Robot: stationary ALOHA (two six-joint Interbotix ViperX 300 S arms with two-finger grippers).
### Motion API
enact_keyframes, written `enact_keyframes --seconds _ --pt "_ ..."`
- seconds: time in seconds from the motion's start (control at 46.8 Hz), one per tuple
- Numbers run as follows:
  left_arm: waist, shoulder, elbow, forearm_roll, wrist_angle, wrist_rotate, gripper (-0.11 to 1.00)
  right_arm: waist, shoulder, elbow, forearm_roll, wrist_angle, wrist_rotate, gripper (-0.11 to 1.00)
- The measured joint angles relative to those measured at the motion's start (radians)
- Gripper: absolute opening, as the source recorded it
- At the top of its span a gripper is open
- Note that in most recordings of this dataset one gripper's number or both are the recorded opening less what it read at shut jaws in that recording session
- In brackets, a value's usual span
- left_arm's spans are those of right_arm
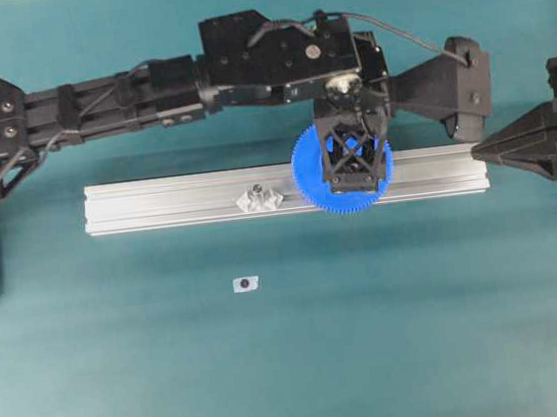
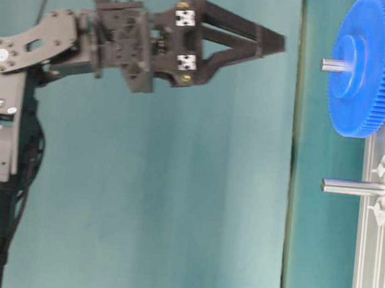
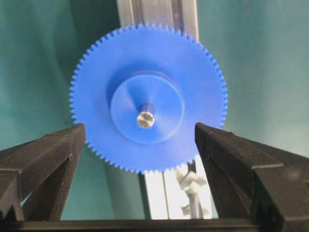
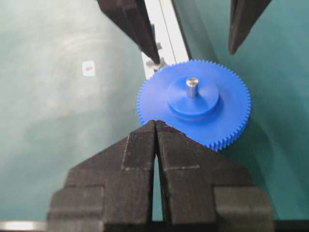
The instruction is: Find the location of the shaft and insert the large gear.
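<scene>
Large gear [image 1: 329,195] already seated flat on the aluminium rail [image 1: 157,204], threaded over a silvery pin [image 3: 145,118] poking through its hub, right of the shaft [image 1: 258,197], which stands bare between its clear base pieces. Probably finished only if that hub pin counts as the target; otherwise lifting and re-seating left to do. Left gripper [image 1: 355,164] spread wide above the gear, gripping nothing. Right gripper [image 4: 155,126] clenched and empty at the rail's right end. Counted: one gear, two pins, one rail, two grippers
</scene>
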Motion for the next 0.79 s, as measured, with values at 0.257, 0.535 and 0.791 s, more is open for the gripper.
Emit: enact_keyframes --seconds 0.257,0.535,0.791 --pt "0.000 -0.003 -0.002 -0.002 0.006 -0.002 0.93 0.000 0.000 0.000 0.000 0.000 0.000 0.01" --pt "-0.003 -0.005 0.000 -0.002 0.008 -0.002 0.92 0.000 0.002 0.000 0.000 0.000 0.000 0.01" --pt "-0.003 -0.005 -0.002 0.000 0.009 -0.002 0.92 0.000 0.000 0.000 0.000 0.000 0.000 0.01"
